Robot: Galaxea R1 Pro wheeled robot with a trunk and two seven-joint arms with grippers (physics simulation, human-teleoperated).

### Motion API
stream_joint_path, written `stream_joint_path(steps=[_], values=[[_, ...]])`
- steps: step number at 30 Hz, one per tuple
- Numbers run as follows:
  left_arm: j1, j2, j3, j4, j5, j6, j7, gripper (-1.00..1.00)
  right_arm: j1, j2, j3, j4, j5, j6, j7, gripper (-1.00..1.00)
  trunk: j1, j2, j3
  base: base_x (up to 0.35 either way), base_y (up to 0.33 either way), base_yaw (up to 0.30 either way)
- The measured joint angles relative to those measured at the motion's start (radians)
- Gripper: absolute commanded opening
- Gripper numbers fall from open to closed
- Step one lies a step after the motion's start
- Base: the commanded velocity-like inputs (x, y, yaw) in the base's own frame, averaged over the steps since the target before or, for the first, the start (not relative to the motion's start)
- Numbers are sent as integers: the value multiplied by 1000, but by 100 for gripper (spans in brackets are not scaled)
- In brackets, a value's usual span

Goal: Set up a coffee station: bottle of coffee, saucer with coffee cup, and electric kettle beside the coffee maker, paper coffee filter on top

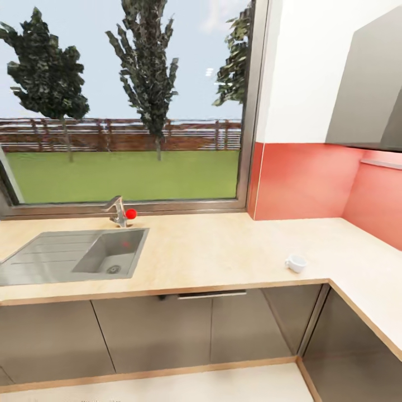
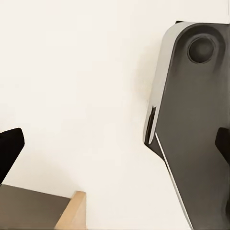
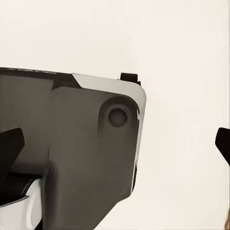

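A small white coffee cup stands upright on the light wooden countertop, near its front edge and close to the inner corner where the counter turns right. In the left wrist view my left gripper is open, its dark fingertips far apart over pale floor with nothing between them. My right gripper is likewise open and holds nothing, one fingertip at the picture's edge.
A grey sink with a faucet and red knob sits at the counter's left under the window. Grey cabinet doors run below. An upper cabinet hangs at right. My grey base lies beneath both grippers.
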Motion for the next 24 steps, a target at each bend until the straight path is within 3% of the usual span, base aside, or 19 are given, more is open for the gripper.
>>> stream_joint_path(steps=[6,24], values=[[0,0,0,0,3,1,0,100,0,0,0,0,0,0,0,100,0,0,4,41,-129,270],[0,3,0,0,9,0,-1,100,0,0,0,0,0,0,0,100,0,0,17,2,-5,255]])
